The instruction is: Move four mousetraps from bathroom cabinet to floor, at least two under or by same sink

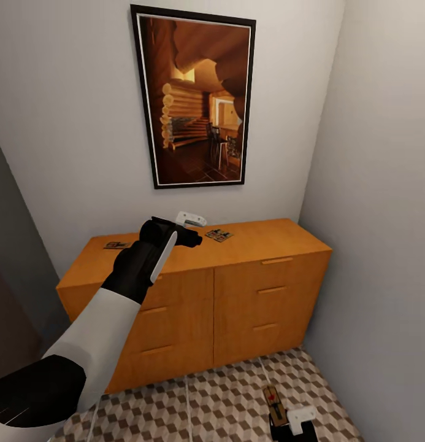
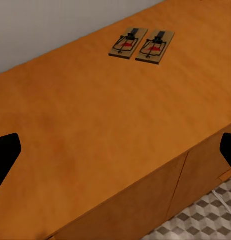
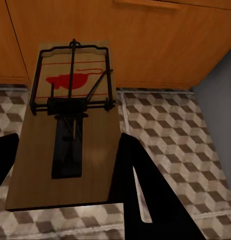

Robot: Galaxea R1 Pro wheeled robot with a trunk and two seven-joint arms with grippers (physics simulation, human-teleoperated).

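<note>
The orange-brown cabinet (image 1: pixel 267 245) stands against the wall. Two mousetraps (image 1: pixel 218 234) lie side by side near the back of its top, and a third mousetrap (image 1: pixel 116 245) lies at its far left. My left gripper (image 1: pixel 191 230) hovers open over the cabinet top (image 2: pixel 95 125), just short of the pair (image 2: pixel 128 43) (image 2: pixel 155 46), with nothing between its fingers. Low at the right, my right gripper (image 1: pixel 292 423) is shut on a mousetrap (image 3: pixel 70 140), held over the cube-patterned bathroom floor (image 1: pixel 224 399) in front of the cabinet drawers (image 3: pixel 145 40).
A framed picture (image 1: pixel 197 98) hangs on the wall above the cabinet. A grey side wall (image 1: pixel 371 245) runs close along the cabinet's right end. A dark panel (image 1: pixel 16 276) closes in at the left.
</note>
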